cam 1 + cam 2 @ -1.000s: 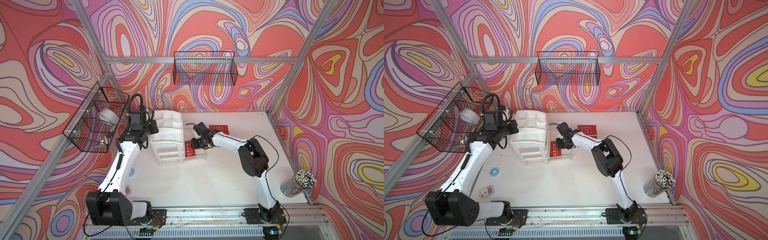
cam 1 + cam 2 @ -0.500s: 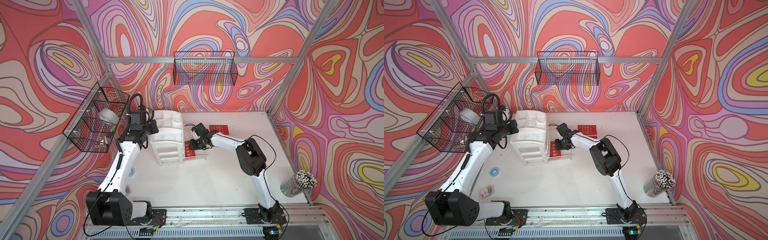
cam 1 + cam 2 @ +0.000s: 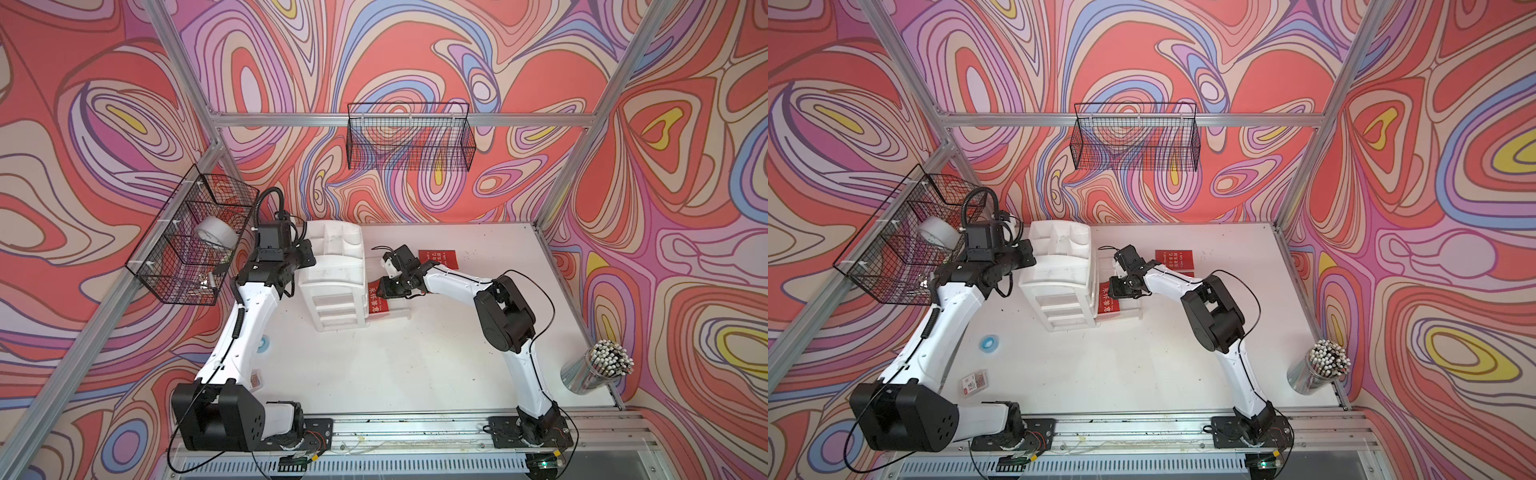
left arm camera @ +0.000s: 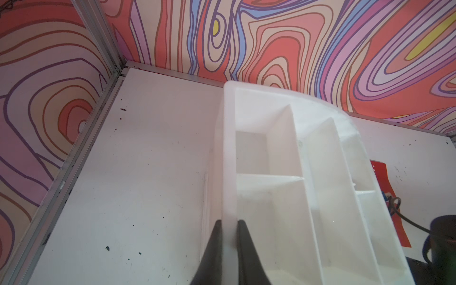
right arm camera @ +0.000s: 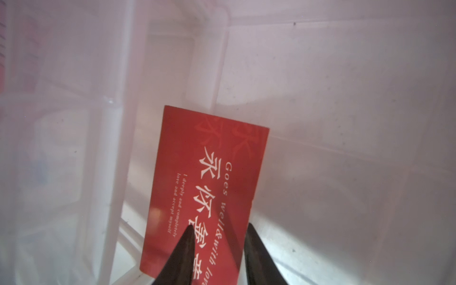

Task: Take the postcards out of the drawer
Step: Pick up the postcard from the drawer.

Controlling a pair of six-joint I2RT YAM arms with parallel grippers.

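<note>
A white drawer unit (image 3: 336, 266) stands at the table's back left. A clear drawer (image 3: 397, 309) is pulled out of it to the right. One red postcard (image 3: 378, 301) with white lettering lies in that drawer. My right gripper (image 3: 384, 289) reaches down into the drawer. In the right wrist view its jaws (image 5: 218, 225) stand apart: one finger is over the postcard (image 5: 209, 172) and the other is just off its long edge. A second red postcard (image 3: 440, 259) lies on the table behind the right arm. My left gripper (image 4: 228, 222) is shut on the unit's top rim (image 4: 227, 148).
A wire basket (image 3: 166, 266) holding a tape roll (image 3: 214, 232) hangs on the left wall. Another wire basket (image 3: 409, 141) hangs on the back wall. A cup of pens (image 3: 598, 370) stands at the right front corner. A blue ring (image 3: 264, 343) and a small packet (image 3: 974, 382) lie near the left arm.
The right gripper has shifted slightly toward the drawer unit over the postcard, and its jaws have narrowed a little. The left arm has not moved.
</note>
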